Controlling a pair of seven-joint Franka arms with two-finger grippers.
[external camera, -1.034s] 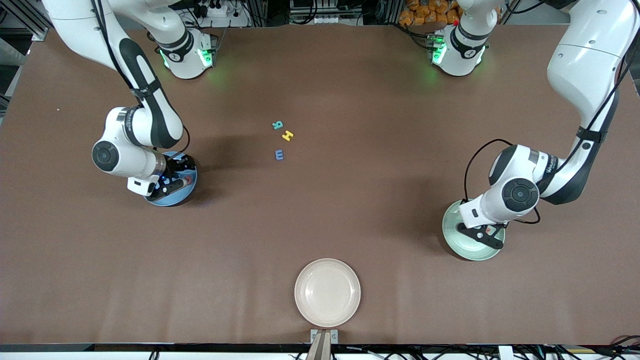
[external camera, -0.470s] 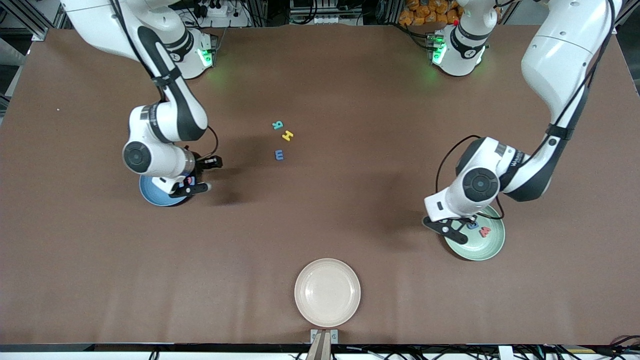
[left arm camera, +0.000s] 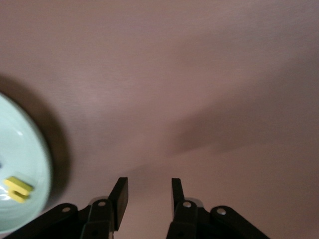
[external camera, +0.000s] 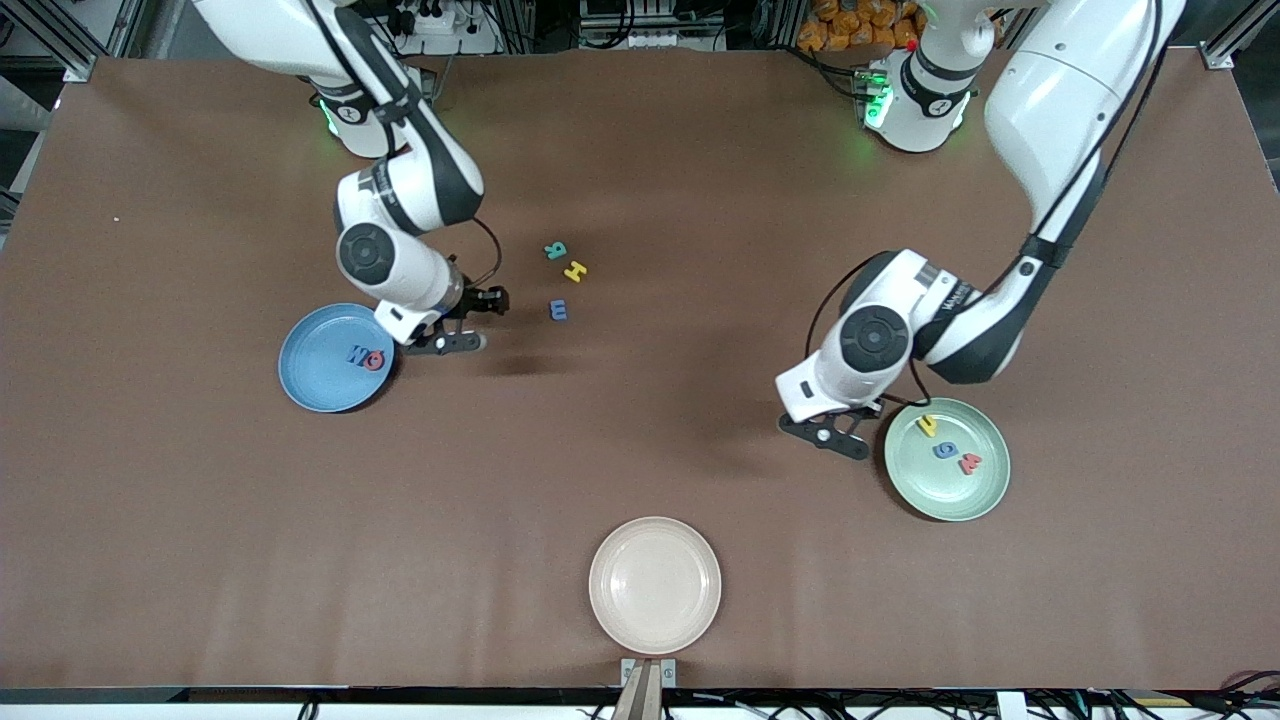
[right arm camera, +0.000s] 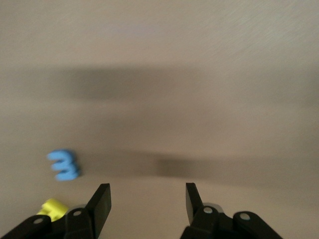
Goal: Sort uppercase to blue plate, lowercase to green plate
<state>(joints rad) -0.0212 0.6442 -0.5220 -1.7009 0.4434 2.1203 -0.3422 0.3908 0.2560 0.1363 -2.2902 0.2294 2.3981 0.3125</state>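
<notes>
Letters are split across the table: on the blue plate (external camera: 335,358) lie a blue W (external camera: 356,353) and a red Q (external camera: 373,358), touching each other, while the green plate (external camera: 946,459) holds a yellow h (external camera: 927,425), a blue g (external camera: 944,451) and a red w (external camera: 969,463), each a little apart. Out on the bare brown table (external camera: 640,450), between the two arms, sit a teal R (external camera: 555,250), a yellow H (external camera: 575,270) just beside it, and a small blue letter (external camera: 559,311) nearer the front camera. The right gripper (external camera: 470,320) hangs over the table between the blue plate and that blue letter, its fingers (right arm camera: 102,201) parted with nothing between them. The left gripper (external camera: 835,435) hovers over the table just beside the green plate's rim, fingers (left arm camera: 119,196) narrowly apart and empty. A cream plate (external camera: 655,585) rests at the table's front edge.
</notes>
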